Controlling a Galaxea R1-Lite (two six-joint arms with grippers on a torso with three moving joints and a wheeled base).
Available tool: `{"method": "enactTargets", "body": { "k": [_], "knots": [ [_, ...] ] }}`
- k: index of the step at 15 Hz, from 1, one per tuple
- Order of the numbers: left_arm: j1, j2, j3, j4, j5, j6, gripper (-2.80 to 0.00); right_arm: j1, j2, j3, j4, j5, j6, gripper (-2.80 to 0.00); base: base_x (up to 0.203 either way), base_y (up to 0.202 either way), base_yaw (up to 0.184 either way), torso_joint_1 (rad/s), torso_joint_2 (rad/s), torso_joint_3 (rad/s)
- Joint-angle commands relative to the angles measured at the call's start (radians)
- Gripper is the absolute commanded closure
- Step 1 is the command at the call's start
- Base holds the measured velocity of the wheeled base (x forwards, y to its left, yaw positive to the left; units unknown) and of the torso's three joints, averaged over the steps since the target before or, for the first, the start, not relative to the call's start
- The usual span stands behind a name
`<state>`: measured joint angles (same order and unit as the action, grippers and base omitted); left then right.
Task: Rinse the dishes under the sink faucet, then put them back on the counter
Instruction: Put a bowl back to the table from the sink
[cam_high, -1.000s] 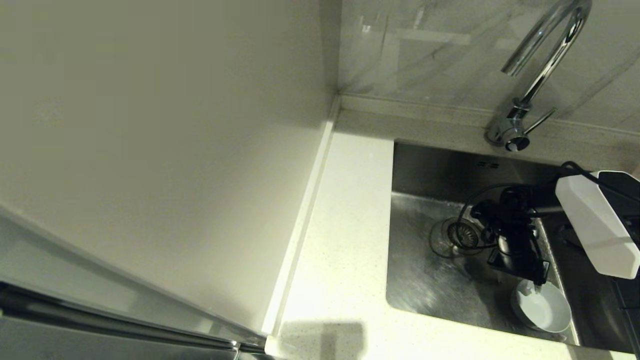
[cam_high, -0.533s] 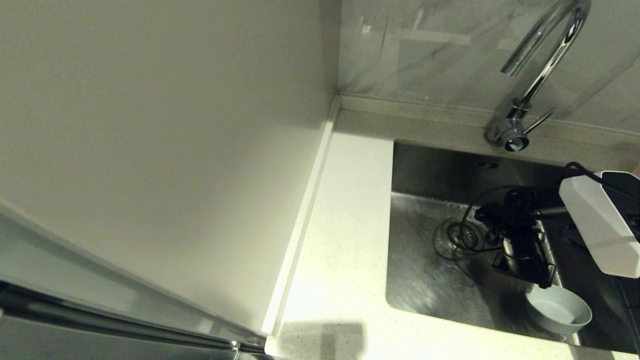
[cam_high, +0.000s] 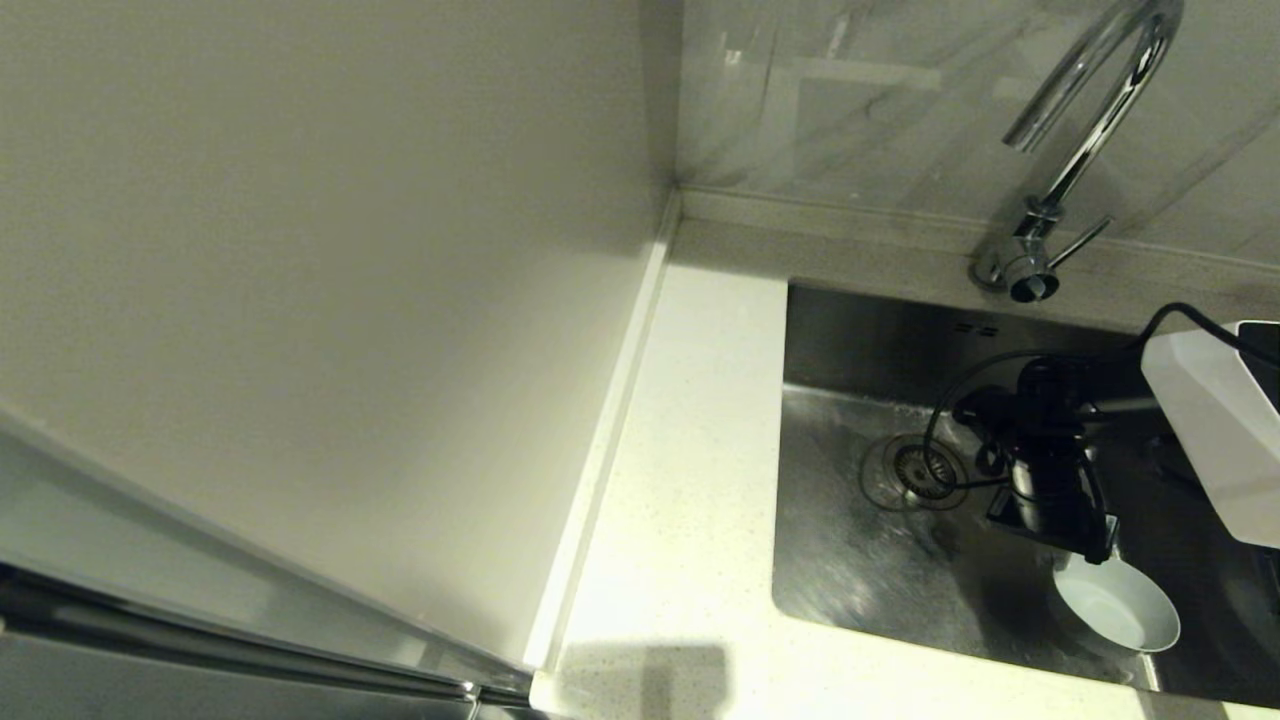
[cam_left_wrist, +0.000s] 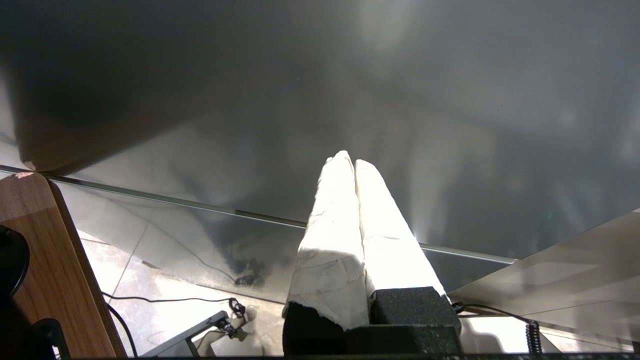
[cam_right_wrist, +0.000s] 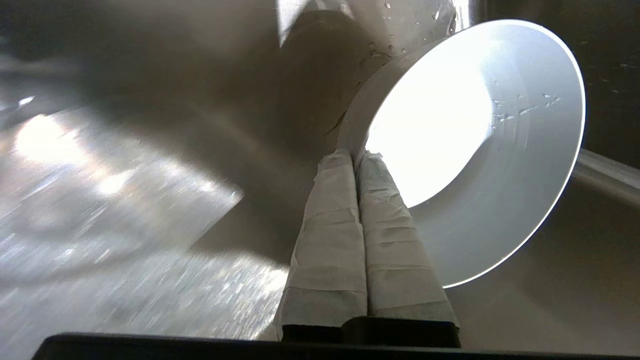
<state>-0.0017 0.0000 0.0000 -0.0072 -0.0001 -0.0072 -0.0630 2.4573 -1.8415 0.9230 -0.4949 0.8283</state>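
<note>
Right wrist view | grey bowl (cam_right_wrist: 480, 165) rim pinched by right gripper (cam_right_wrist: 359, 156) fingers | left gripper (cam_left_wrist: 349, 161) clenched empty | risk: wet rim could be slipped.

The grey bowl (cam_high: 1118, 611) sits tilted in the sink (cam_high: 850, 560), at its near right corner, droplets on its inner wall. The chrome gooseneck faucet (cam_high: 1075, 150) stands behind the sink on the white counter (cam_high: 680, 520).
</note>
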Motion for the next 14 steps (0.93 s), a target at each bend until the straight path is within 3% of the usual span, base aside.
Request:
{"method": "enactTargets", "body": {
  "k": [1,5,7,12,14],
  "knots": [
    [0.0,0.0,0.003,0.0,0.0,0.0,0.0,0.033,-0.066,0.014,0.005,-0.002,0.008,0.0,0.0,0.0,0.0,0.0,0.0,0.0],
    [0.0,0.0,0.003,0.0,0.0,0.0,0.0,0.125,-0.147,0.025,0.005,0.019,0.051,0.0,0.0,0.0,0.0,0.0,0.0,0.0],
    [0.0,0.0,0.003,0.0,0.001,0.0,0.0,0.169,-0.214,0.015,0.005,0.104,0.05,0.0,0.0,0.0,0.0,0.0,0.0,0.0],
    [0.0,0.0,0.003,0.0,0.0,0.0,0.0,0.202,-0.352,-0.087,0.107,0.556,0.05,0.0,0.0,0.0,0.0,0.0,0.0,0.0],
    [0.0,0.0,0.003,0.0,0.0,0.0,0.0,0.189,-0.385,-0.134,0.148,0.7,0.069,0.0,0.0,0.0,0.0,0.0,0.0,0.0]
  ]
}}
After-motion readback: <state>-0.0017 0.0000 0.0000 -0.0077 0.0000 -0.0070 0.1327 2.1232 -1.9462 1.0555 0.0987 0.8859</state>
